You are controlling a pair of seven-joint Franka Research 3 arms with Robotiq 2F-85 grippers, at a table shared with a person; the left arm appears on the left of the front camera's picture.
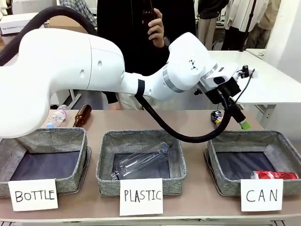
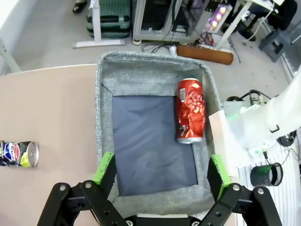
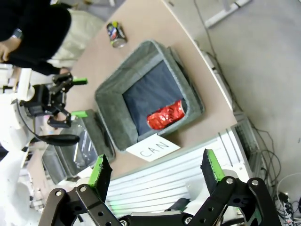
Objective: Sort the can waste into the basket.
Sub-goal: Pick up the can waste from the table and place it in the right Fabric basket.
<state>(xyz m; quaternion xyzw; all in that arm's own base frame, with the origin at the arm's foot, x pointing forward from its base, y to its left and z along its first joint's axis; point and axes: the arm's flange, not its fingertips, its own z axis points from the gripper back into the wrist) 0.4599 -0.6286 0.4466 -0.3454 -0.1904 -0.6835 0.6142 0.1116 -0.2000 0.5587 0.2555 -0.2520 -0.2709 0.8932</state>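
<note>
The red can lies on its side inside the grey CAN basket, against its front wall behind the white "CAN" card. The dark blue-black can lies on the table just beyond the basket's far left corner. My left gripper hangs open and empty above the basket's far rim. In the left wrist view its gripper spans the basket, with the red can inside and the dark can outside. My right gripper is open, high up off the near side of the basket.
A PLASTIC basket holds a clear bottle; a BOTTLE basket stands at the left. A brown bottle and a clear plastic bottle lie on the table's far left. A person stands across the table.
</note>
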